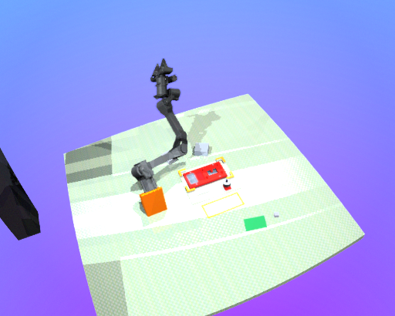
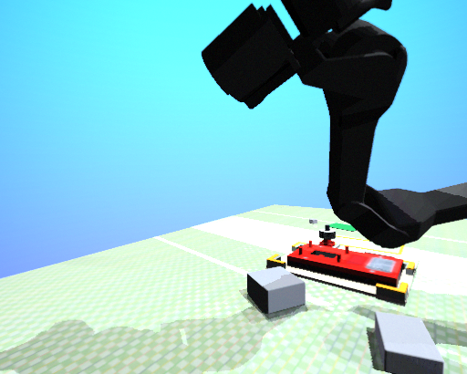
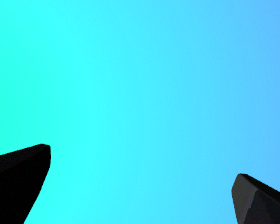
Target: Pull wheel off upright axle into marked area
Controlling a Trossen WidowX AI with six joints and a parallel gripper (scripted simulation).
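The dark wheel (image 1: 227,184) (image 2: 327,234) sits on an upright axle, whose dark tip (image 2: 327,227) sticks out above it; a small red base (image 1: 227,188) (image 2: 326,243) is under it. A yellow outlined rectangle (image 1: 226,210) (image 2: 401,250) and a solid green patch (image 1: 255,223) (image 2: 342,226) are marked on the table; which one is the marked area I cannot tell. My gripper (image 1: 160,62) (image 3: 145,172) is open and empty, raised high and far from the wheel, with only backdrop between its fingers in the wrist view.
A red board (image 1: 200,180) (image 2: 358,263) with pegs lies between yellow corner brackets beside the wheel. Grey blocks (image 1: 201,149) (image 2: 285,294) stand behind it, near the arm. A small grey cube (image 1: 276,214) (image 2: 313,221) lies near the green patch. An orange slab (image 1: 153,201) is at the arm's base.
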